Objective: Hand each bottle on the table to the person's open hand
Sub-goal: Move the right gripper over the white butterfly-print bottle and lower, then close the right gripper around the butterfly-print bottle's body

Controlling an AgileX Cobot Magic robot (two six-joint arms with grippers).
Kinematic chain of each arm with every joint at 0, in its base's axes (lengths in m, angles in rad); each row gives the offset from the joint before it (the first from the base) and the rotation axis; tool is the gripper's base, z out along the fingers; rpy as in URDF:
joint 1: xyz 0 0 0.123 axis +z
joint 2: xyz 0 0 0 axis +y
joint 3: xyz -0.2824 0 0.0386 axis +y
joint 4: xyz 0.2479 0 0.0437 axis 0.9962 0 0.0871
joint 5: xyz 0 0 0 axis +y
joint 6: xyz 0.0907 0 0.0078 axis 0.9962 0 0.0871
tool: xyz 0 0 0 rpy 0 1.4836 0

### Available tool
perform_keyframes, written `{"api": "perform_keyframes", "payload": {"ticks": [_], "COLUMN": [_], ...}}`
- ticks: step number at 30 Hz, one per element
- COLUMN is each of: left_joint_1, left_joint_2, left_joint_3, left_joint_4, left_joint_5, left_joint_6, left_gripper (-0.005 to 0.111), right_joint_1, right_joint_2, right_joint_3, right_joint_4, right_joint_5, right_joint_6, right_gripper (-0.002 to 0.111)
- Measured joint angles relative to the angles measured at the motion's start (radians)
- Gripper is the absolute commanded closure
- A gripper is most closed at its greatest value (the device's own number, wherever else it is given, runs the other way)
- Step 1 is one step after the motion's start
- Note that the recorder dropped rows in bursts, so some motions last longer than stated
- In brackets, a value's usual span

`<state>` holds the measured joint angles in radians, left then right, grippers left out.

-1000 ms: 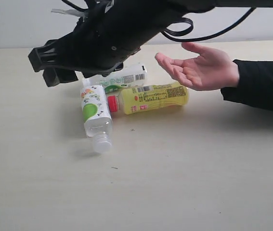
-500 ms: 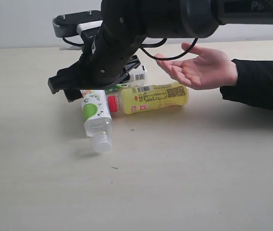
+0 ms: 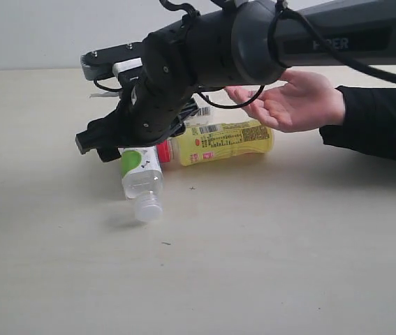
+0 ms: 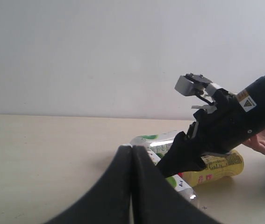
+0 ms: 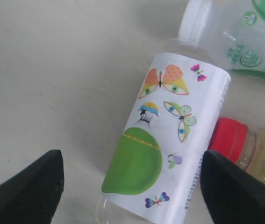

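A white-and-green labelled bottle (image 3: 140,178) lies on the table (image 3: 288,244), its white cap toward the front. My right gripper (image 3: 94,148) hovers just over it, open. In the right wrist view the right gripper (image 5: 132,186) has one finger (image 5: 29,186) on either side of this bottle (image 5: 169,149), not touching. Beside it lies the yellow-labelled bottle (image 3: 222,141) with its red cap (image 5: 230,140). A second white-and-green bottle (image 5: 249,51) lies behind, mostly hidden by the arm in the exterior view. The person's open hand (image 3: 288,98) waits palm up at the right. My left gripper (image 4: 132,148) is shut and empty, away from the bottles.
The person's black sleeve (image 3: 383,122) rests on the table at the right edge. A pale wall (image 3: 30,35) runs behind the table. My right arm (image 3: 267,42) stretches across from the upper right, above the hand and the bottles.
My right gripper has come down and back over the near white-and-green bottle, and its jaws have spread wider. The bottles, the hand and the left gripper have stayed put.
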<state>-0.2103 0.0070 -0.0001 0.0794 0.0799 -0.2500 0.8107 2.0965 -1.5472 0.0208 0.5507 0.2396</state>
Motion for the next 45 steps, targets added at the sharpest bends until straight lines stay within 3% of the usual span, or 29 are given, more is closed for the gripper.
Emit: {"api": "perform_keyframes", "payload": {"ticks": [22, 28, 45], "left_joint_1": [0.0, 0.0, 0.0], "left_joint_2": [0.0, 0.0, 0.0], "left_joint_3": [0.0, 0.0, 0.0], "left_joint_4": [0.0, 0.0, 0.0], "left_joint_5": [0.0, 0.0, 0.0], "left_joint_6": [0.0, 0.0, 0.0], "left_gripper": [0.107, 0.107, 0.107], "right_joint_1": [0.0, 0.0, 0.0], "right_joint_2": [0.086, 0.086, 0.109], "right_joint_3": [0.0, 0.0, 0.0], "right_joint_4": [-0.13, -0.245, -0.262], "right_joint_5": [-0.193, -0.192, -0.178], "right_joint_6": [0.05, 0.151, 0.16], "right_gripper": [0.032, 0.032, 0.032]}}
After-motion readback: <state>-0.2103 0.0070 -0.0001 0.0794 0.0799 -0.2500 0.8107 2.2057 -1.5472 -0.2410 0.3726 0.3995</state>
